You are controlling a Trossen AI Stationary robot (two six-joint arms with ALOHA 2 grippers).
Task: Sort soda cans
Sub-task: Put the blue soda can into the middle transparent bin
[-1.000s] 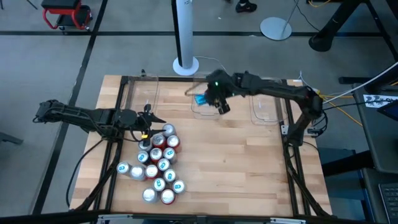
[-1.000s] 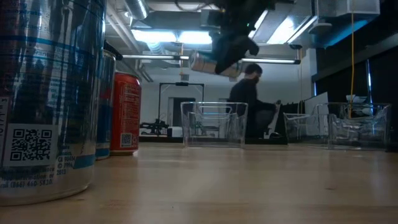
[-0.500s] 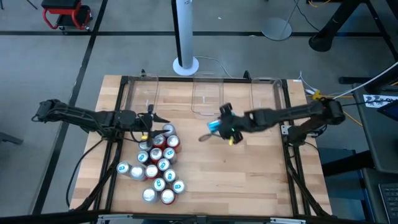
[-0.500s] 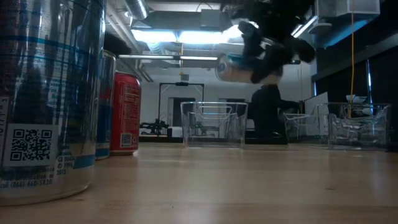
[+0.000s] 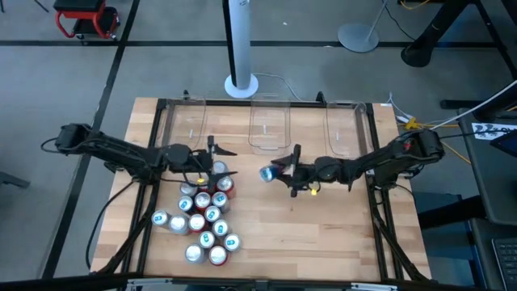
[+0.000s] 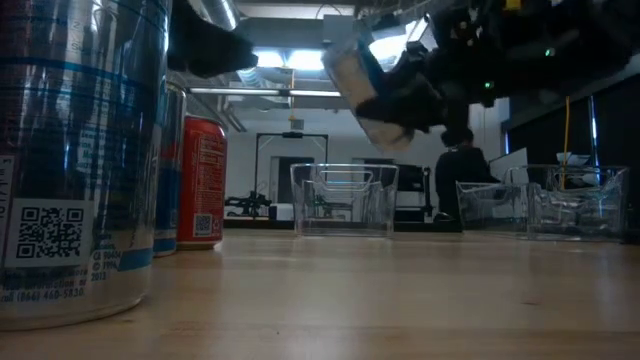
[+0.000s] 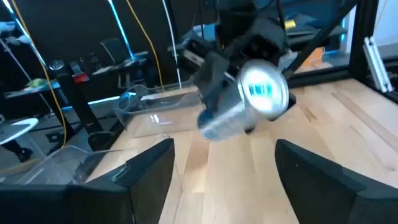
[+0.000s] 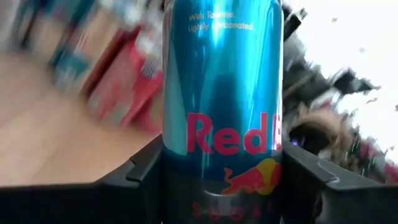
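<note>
A blue-and-silver soda can [image 5: 267, 172] hangs over the middle of the table with my right gripper [image 5: 284, 171] shut on it. The left wrist view shows its silver top [image 7: 266, 93]. Several red, blue and silver soda cans [image 5: 203, 212] stand upright in a cluster on the table's left half. My left gripper [image 5: 220, 159] stands open above the far end of that cluster, pointing toward the held can with nothing between its fingers [image 7: 146, 168]. My right gripper pinches the blue can's round body [image 8: 177, 155] between its two fingers, near the can's bottom end. The fingers come level from the table's right and lie across the can. The can is lifted clear of the table, tilted steeply, its top toward my left gripper.
Three clear plastic bins stand in a row along the far edge, at the left [image 5: 188, 125], middle [image 5: 269, 129] and right [image 5: 343, 133]. Bare wood lies across the table's near right half [image 5: 323, 234]. A person shows in the room behind [image 6: 462, 170].
My right gripper has come down from over the middle bin toward the table's near side. It has tipped from pointing down to level, carrying the can with it. My left gripper has moved toward the table's right and its fingers have spread wider.
</note>
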